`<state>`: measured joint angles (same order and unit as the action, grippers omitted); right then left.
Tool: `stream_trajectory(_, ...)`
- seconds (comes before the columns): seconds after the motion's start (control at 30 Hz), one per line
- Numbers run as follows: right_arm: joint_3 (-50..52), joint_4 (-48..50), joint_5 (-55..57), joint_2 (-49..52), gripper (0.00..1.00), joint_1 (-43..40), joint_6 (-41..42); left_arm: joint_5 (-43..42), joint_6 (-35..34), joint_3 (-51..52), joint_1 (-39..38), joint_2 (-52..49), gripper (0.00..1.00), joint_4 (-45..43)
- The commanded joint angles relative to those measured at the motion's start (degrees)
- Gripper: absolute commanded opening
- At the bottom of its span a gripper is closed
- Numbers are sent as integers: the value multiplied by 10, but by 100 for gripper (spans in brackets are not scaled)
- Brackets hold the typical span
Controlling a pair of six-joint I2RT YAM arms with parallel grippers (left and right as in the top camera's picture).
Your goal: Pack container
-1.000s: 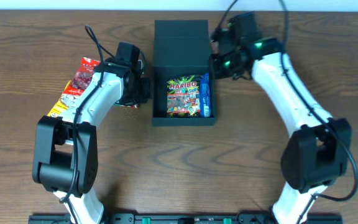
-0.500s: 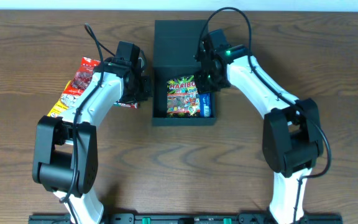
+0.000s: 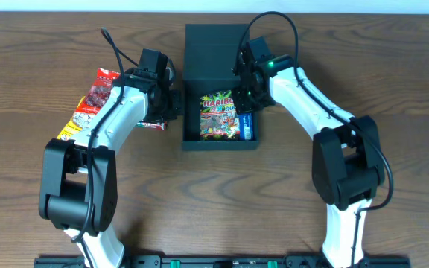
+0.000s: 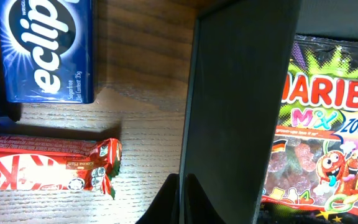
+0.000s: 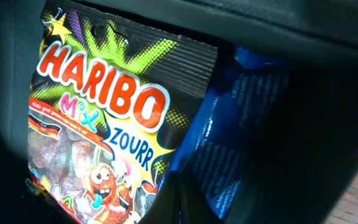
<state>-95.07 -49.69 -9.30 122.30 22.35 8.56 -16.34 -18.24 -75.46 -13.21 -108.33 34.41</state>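
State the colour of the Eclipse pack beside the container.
Eclipse pack: dark blue, white lettering; clearest in the left wrist view.

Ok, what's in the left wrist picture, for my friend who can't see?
A dark teal-black cardboard box fills the middle, with a bright Haribo sweets bag inside on the right. On the wooden table to its left lie a blue Eclipse pack and a red KitKat bar.

The right pincer [image 3: 243, 99] has swung from beside the container [image 3: 216, 46] to above its blue packet [image 3: 246, 123].

Dark teal-black container [image 3: 214, 46], red KitKat wrapper [image 4: 42, 168]
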Motion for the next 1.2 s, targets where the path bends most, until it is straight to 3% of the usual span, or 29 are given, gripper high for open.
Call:
stream_trajectory(0.0,0,-1,3,11,1,18,6,2,-7,-8,1,1,6,-2)
stream_trajectory(0.53,-4,-10,3,38,1,41,6,2,-7,-8,1,1,6,-2)
stream_trajectory(0.7,-97,-87,8,35,1,38,-14,3,-4,-14,2,5,6,-5)
stream_trajectory(0.87,-221,-139,65,10,1,31,-20,100,0,-41,3,30,6,12)
stream_trajectory(1.03,-280,-144,70,-28,1,11,-33,224,8,-50,17,70,6,22)
stream_trajectory(1.17,-282,-140,70,-59,1,-17,-33,229,73,-49,54,75,6,23)
